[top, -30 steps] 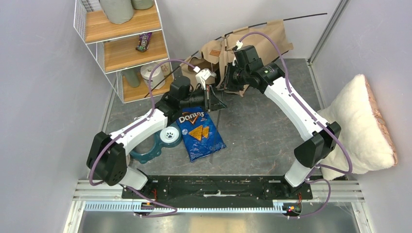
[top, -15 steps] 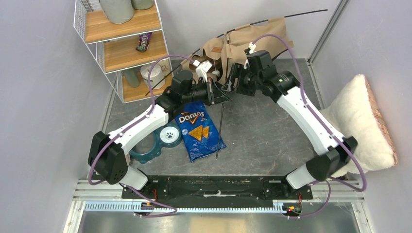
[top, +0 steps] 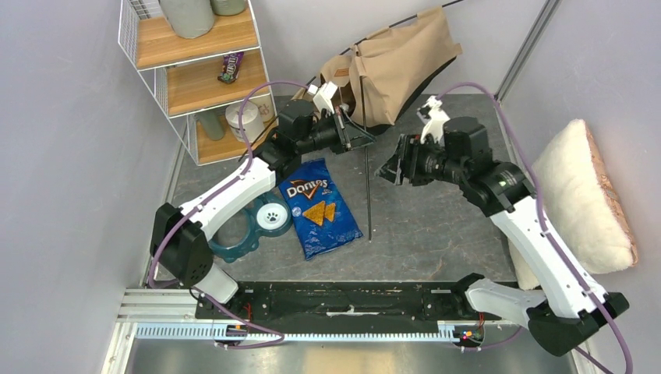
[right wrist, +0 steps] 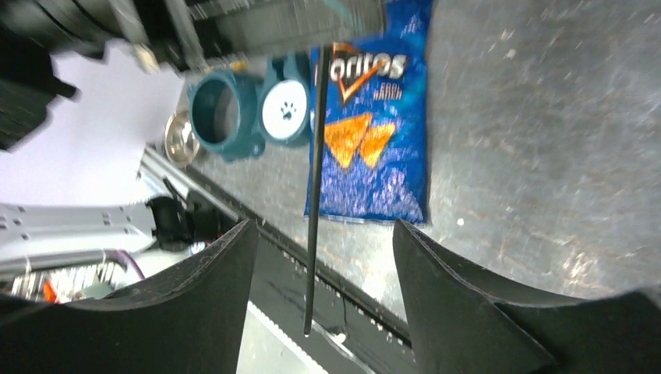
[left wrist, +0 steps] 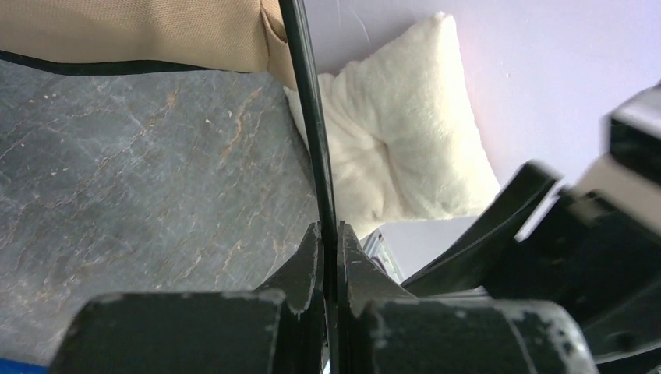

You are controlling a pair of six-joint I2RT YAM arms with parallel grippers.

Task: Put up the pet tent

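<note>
Pinching 1 black pole (top: 368,195) of the pet tent (top: 397,58) tight in the left gripper (top: 355,134). Holding the right gripper (top: 394,165) spread, empty, over mid-table (top: 436,222). Seeing that tent at the table's far edge.

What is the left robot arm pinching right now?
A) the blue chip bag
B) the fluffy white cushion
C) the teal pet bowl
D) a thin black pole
D: in the left wrist view, the left end effector is closed tight on the thin black pole that runs up to the tan pet tent. The chip bag lies apart from it, untouched.
</note>
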